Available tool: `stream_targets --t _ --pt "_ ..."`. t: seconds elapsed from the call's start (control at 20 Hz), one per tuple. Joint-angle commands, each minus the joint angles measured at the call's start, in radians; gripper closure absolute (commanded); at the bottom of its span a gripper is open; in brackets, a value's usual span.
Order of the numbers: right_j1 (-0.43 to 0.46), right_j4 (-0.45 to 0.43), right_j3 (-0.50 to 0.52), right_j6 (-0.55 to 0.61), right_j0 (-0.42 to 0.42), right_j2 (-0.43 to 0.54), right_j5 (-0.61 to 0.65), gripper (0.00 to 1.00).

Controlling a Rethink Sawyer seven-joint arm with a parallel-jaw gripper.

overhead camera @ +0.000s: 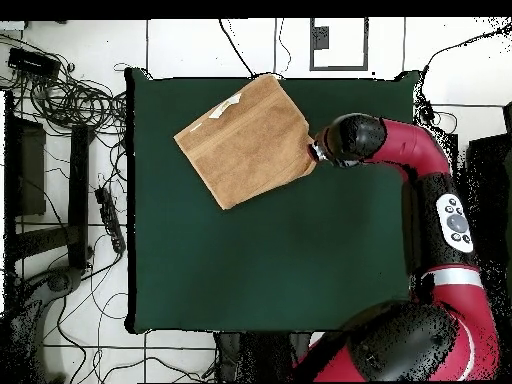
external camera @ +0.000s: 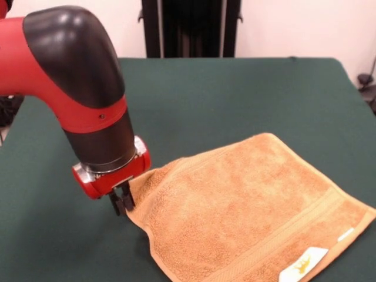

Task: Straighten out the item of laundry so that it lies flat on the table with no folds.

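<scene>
You've got the gripper (external camera: 121, 201) down at table height, right at one corner of the towel (external camera: 247, 205). Fingers sit close together, narrow gap, and that corner is lifted against them, so it reads as pinched on the cloth edge. Contact itself is partly hidden by the fingers, so treat that as likely, not certain.

The towel lies on the table (external camera: 223, 94), rotated so it sits as a diamond against the table edges. In the overhead view, towel (overhead camera: 248, 140) is close to the table edge opposite the robot base, one corner reaching that edge, and off-centre toward the corner on the picture's left. Gripper (overhead camera: 312, 152) is at the towel corner, pointing nearly straight down.

Most of the cloth looks flat. The held corner is raised with a small ridge running from it; the rest shows no clear fold. White label (external camera: 304, 263) with yellow mark is at the towel edge farthest from the robot, face up. A second small white tab (external camera: 346, 234) sits on the same edge.

Arm (overhead camera: 420, 150) comes in over the table's side edge in the overhead view.
</scene>
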Motion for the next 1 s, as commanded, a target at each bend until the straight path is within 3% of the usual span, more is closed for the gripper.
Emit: stream_targets --t 0.05,0.25,0.65,1.0 --pt "0.041 -0.003 -0.121 -0.337 0.048 0.098 0.165 1.00" --pt "0.073 -0.002 -0.185 -0.374 0.068 0.105 0.211 1.00" --pt "0.082 -0.001 -0.218 -0.424 0.092 0.110 0.261 1.00" --pt "0.098 -0.020 -0.260 -0.551 0.110 0.123 0.345 1.00"
